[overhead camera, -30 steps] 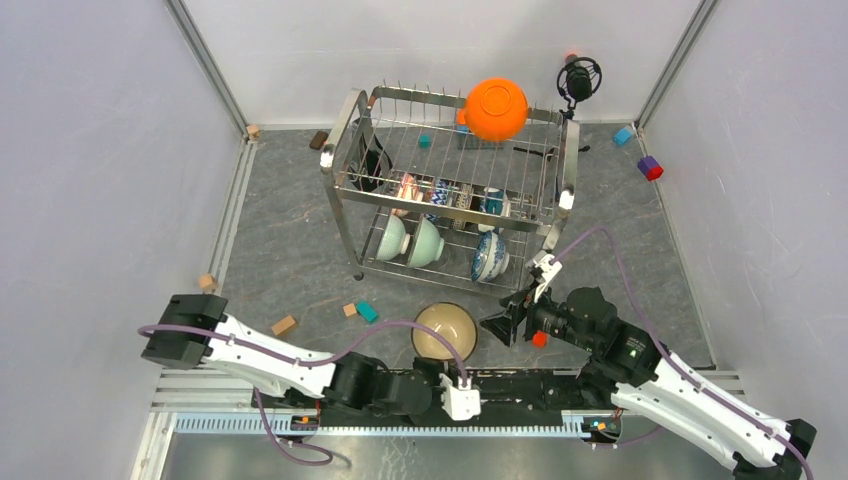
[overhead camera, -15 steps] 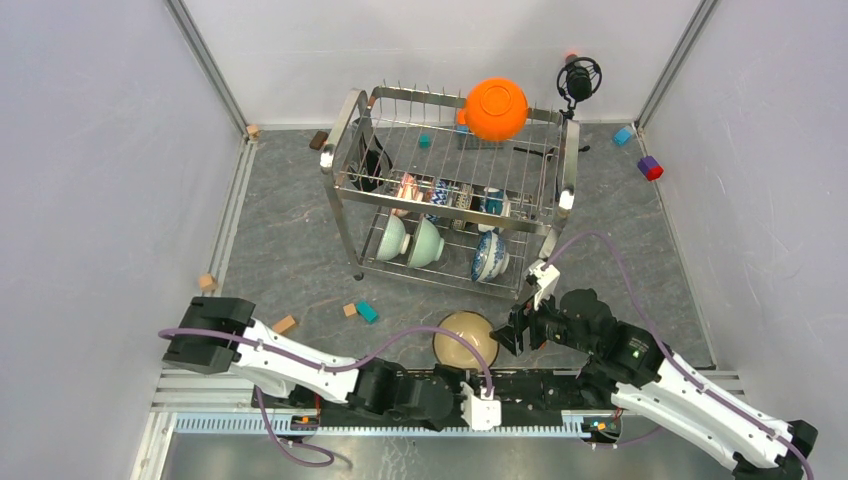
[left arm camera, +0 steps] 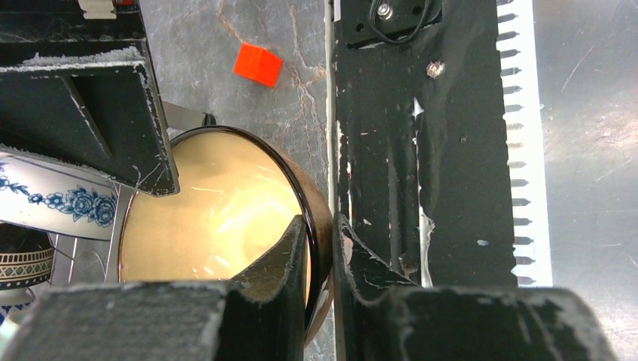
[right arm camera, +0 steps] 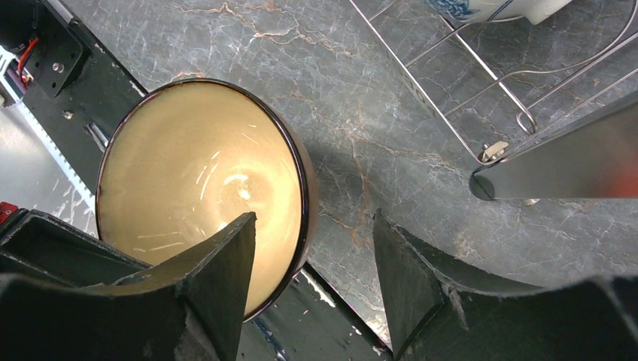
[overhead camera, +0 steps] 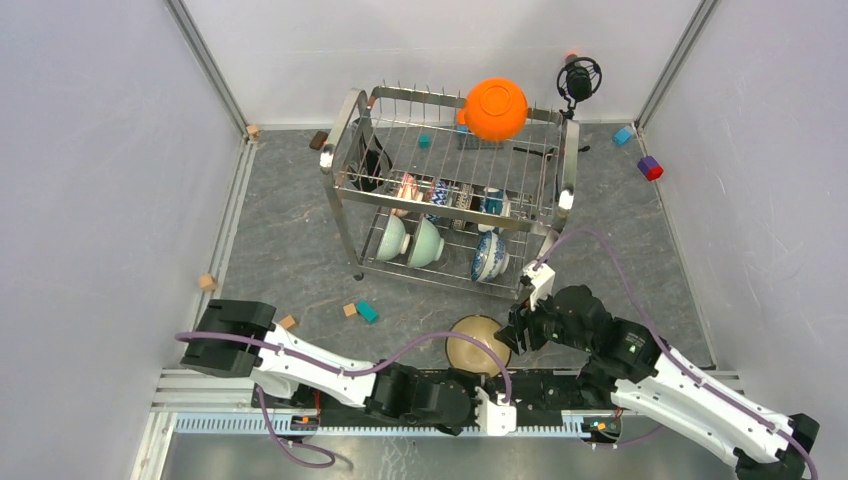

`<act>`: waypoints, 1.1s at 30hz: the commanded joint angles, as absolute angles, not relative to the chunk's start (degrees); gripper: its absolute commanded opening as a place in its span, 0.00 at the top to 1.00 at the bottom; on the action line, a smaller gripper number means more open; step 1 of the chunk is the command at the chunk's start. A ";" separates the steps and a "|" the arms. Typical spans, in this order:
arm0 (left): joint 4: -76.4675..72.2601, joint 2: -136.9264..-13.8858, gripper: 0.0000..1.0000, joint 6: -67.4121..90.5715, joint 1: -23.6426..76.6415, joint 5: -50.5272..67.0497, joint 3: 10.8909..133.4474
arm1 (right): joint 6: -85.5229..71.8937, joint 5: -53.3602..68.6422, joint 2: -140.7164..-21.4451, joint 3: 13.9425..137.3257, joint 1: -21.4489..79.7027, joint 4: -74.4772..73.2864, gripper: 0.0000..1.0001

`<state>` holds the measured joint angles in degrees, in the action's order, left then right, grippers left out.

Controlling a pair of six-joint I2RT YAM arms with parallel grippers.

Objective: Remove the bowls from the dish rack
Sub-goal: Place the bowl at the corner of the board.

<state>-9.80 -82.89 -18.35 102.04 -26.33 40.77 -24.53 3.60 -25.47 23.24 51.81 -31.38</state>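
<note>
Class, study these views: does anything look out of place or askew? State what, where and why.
The bright orange round bowl perches, seemingly upside-down, on the top back rail of the steel wire dish rack, not slotted between prongs like the other bowls. Small coloured blocks lie scattered across the grey table.

Teal block (overhead camera: 367,311), purple block (overhead camera: 648,165) and black microphone (overhead camera: 579,78) sit on the marbled tabletop (overhead camera: 290,240).

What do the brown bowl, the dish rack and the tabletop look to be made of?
Brown bowl: likely glazed ceramic; glossy tan inside with sharp highlights, dark rim.
Dish rack: polished steel wire, by its mirror shine.
Tabletop: grey stone look with rust veins, matte; possibly printed laminate.
</note>
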 commanded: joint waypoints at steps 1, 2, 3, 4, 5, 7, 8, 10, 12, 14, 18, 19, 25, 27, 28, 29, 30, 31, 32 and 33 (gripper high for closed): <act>-17.13 -82.85 0.98 -23.16 102.42 -28.30 44.74 | -24.99 2.17 -26.75 25.18 51.77 -32.17 0.38; -17.15 -83.04 0.98 -23.09 102.42 -28.30 44.94 | -24.91 2.40 -26.96 24.97 51.76 -32.02 0.39; -17.14 -83.21 0.98 -22.99 102.41 -28.37 45.08 | -24.91 2.54 -27.13 24.67 51.77 -31.82 0.40; -17.22 -83.31 0.98 -22.96 102.42 -28.45 45.25 | -24.90 2.63 -27.28 24.40 51.75 -31.67 0.41; -17.23 -83.45 0.98 -22.82 102.37 -28.56 45.41 | -24.88 2.91 -27.48 24.12 51.72 -31.38 0.42; -17.23 -83.62 0.98 -22.40 102.40 -29.16 45.68 | -24.92 3.42 -27.84 23.60 51.74 -30.87 0.44; -17.29 -83.67 0.98 -22.20 102.45 -29.55 45.70 | -24.91 3.61 -27.87 23.21 51.77 -30.56 0.44; -17.56 -83.68 0.98 -21.95 102.44 -29.96 45.62 | -24.81 4.04 -28.25 22.55 51.80 -29.98 0.46; -17.62 -83.69 0.98 -21.67 102.42 -30.12 45.54 | -24.80 4.45 -28.64 22.20 51.84 -29.70 0.47; -17.58 -83.75 0.98 -21.31 102.39 -30.15 45.53 | -24.72 4.72 -28.86 21.95 51.86 -29.44 0.50; -17.58 -83.85 0.98 -20.82 102.40 -30.23 45.51 | -24.41 5.01 -29.14 21.80 51.85 -29.26 0.57; -17.58 -83.93 0.98 -20.75 102.44 -30.23 45.50 | -24.42 5.15 -29.26 21.81 51.81 -29.23 0.60; -17.58 -84.03 0.98 -19.17 102.39 -30.88 45.44 | -24.11 6.29 -29.33 22.11 51.84 -28.66 0.84; -17.45 -84.26 0.98 -18.27 102.45 -31.76 45.37 | -24.14 6.59 -29.43 22.24 51.85 -28.50 0.94; -17.40 -84.29 0.98 -17.93 102.39 -31.94 45.28 | -24.09 6.69 -29.41 22.32 51.85 -28.32 1.00; -17.36 -84.31 0.98 -17.45 102.39 -32.47 45.21 | -24.19 6.69 -29.35 22.41 51.86 -28.19 1.00; -17.32 -84.28 0.98 -16.76 102.39 -33.13 45.20 | -24.26 6.86 -29.36 22.50 51.85 -27.90 1.00; -17.15 -84.21 0.98 -16.26 102.41 -33.45 45.09 | -24.35 7.02 -29.24 22.57 51.81 -27.69 1.00; -17.12 -84.16 0.98 -15.89 102.39 -33.78 44.78 | -24.55 7.12 -29.08 22.60 51.78 -27.37 1.00; -17.14 -84.12 0.94 -15.20 102.42 -34.11 44.59 | -24.83 6.90 -28.93 22.59 51.90 -27.14 1.00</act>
<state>-12.38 -84.77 -17.43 102.28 -27.55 42.72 -24.64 5.28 -29.32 22.57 51.75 -28.34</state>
